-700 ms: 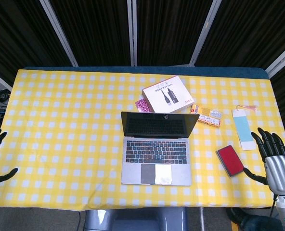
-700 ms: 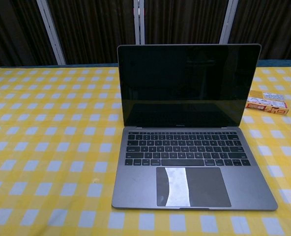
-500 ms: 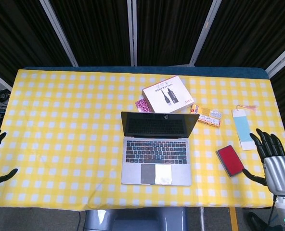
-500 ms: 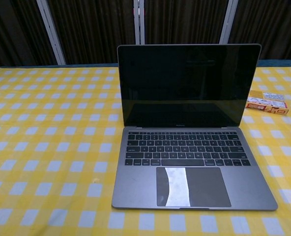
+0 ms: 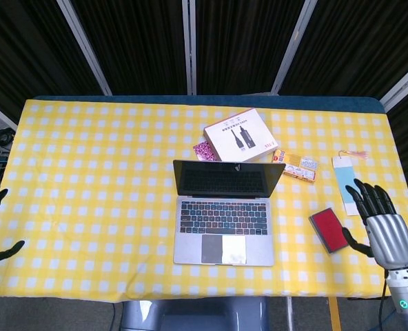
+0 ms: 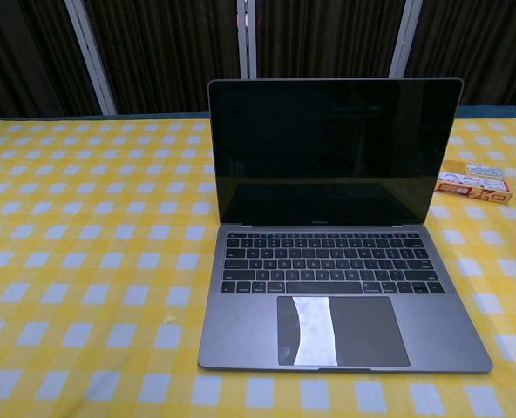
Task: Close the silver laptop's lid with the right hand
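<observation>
Standing open on the yellow checked tablecloth (image 5: 94, 172), the silver laptop (image 5: 224, 221) shows a dark screen. Right hand (image 5: 382, 227) hovers spread and empty beside a flat red case (image 5: 329, 229); the white box's (image 5: 238, 135) lettering is unreadable.

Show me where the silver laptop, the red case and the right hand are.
silver laptop (image 6: 328, 279), chest view, on its keyboard.
red case (image 5: 329, 229), head view, middle of its top face.
right hand (image 5: 381, 224), head view, back of the hand.

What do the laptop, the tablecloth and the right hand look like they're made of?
Laptop: probably metal with a matte grey finish; its trackpad shows a bright glare and the dark screen looks glossy.
Tablecloth: yellow and white check, likely fabric or vinyl; the pictures do not settle which.
Right hand: silvery back, seemingly metal or painted plastic, with dark fingers.
</observation>
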`<state>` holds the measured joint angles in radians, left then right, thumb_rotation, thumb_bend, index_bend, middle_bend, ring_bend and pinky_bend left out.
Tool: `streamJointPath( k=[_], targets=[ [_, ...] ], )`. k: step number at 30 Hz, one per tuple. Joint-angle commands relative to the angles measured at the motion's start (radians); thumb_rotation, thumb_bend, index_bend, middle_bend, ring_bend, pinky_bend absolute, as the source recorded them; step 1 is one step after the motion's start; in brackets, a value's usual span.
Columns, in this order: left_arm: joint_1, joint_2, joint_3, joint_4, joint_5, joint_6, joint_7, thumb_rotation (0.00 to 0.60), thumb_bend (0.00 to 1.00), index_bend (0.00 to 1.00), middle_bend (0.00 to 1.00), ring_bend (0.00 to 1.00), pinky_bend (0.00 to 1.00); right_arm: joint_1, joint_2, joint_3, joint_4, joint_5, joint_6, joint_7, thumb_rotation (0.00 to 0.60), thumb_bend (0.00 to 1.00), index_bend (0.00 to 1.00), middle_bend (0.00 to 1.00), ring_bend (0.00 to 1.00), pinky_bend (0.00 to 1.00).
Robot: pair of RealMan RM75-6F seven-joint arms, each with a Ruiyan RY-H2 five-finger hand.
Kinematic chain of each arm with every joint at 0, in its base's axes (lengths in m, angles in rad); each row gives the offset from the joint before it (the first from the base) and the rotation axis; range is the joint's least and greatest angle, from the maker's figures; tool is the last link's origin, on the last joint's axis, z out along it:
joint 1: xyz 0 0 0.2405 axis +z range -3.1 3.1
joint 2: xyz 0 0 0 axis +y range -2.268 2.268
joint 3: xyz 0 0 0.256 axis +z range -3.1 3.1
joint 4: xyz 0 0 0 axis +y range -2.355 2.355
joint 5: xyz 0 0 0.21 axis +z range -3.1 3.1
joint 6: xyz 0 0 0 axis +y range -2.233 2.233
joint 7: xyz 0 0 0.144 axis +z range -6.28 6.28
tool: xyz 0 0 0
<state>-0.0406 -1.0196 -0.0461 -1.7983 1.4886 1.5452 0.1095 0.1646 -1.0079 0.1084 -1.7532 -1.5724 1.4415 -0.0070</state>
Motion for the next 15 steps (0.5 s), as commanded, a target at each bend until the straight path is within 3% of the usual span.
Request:
streamJointPath(
  k=[1, 4, 15],
  targets=[
    [-0.003, -0.004, -0.003, -0.001, -0.006, -0.005, 0.012, 0.600, 0.00, 0.00, 0.00, 0.00, 0.00, 0.091, 0.042, 0.066, -0.025, 0.055, -0.103, -0.039, 0.600, 0.92, 0.00, 0.00, 0.00, 0.00],
    [-0.008, -0.010, -0.006, 0.002, -0.021, -0.017, 0.027, 0.600, 0.00, 0.00, 0.00, 0.00, 0.00, 0.165, 0.057, 0.118, -0.049, 0.095, -0.175, -0.099, 0.600, 1.00, 0.00, 0.00, 0.00, 0.00],
    [-0.035, -0.034, -0.032, 0.019, -0.091, -0.062, 0.072, 0.600, 0.00, 0.00, 0.00, 0.00, 0.00, 0.429, 0.064, 0.251, -0.111, 0.377, -0.532, -0.076, 0.600, 1.00, 0.00, 0.00, 0.00, 0.00]
  ],
)
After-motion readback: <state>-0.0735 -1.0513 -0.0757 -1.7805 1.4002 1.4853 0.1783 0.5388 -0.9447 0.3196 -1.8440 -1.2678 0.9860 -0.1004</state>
